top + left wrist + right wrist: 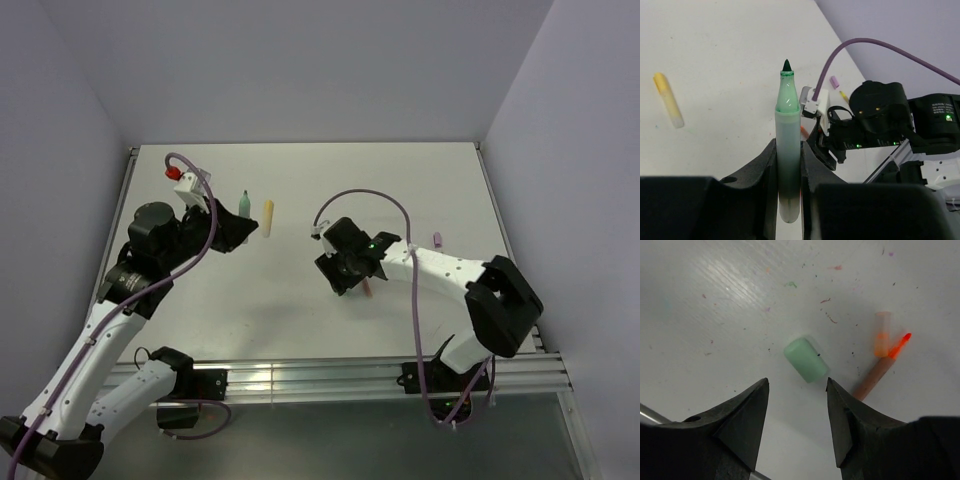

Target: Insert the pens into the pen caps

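Note:
My left gripper [237, 226] is shut on the mint-teal pen [244, 203], which sticks out past the fingers with its dark green tip bare; the left wrist view shows the pen [788, 120] clamped between the jaws [788, 145]. My right gripper [341, 274] is open, just above the table. In the right wrist view the mint green cap [806, 360] lies just beyond the open fingertips [797, 381]. The orange-red pen [875, 377] lies to its right, with a translucent orange cap [883, 334] beside its tip. The mint cap is hidden in the top view.
A yellow pen [268, 218] lies right of the left gripper, also seen in the left wrist view [668, 100]. A purple cap [438, 240] lies right of the right arm's wrist. The orange-red pen [367, 288] shows under the right gripper. Table rails run along the sides.

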Action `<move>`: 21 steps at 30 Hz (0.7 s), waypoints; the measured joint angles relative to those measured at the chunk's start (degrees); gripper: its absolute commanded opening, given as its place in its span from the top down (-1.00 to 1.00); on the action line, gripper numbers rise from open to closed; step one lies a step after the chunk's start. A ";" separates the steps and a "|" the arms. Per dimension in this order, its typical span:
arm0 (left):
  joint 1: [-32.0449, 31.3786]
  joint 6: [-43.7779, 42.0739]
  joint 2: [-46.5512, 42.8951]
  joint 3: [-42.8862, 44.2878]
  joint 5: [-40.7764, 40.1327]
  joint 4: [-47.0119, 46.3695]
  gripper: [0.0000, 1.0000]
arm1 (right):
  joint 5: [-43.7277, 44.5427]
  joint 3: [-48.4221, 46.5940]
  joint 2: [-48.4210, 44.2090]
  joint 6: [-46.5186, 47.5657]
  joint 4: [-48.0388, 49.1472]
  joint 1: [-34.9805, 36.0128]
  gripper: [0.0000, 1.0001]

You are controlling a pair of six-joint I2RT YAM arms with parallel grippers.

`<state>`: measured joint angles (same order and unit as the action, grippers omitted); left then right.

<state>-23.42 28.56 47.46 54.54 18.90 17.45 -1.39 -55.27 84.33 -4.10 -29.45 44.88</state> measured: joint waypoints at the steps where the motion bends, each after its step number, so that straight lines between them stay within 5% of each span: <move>1: 0.00 -0.44 -0.26 -0.74 -0.20 0.09 0.99 | 0.09 0.00 1.46 0.24 -0.04 0.22 -0.15; 21: 0.07 -2.45 -1.73 -4.50 -0.85 0.35 0.99 | 2.21 -1.18 7.82 2.21 -0.17 1.16 -0.15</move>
<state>-23.35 26.11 45.74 50.04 18.04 17.80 0.82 -56.45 92.16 -1.89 -29.63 46.04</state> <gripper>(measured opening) 0.218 0.575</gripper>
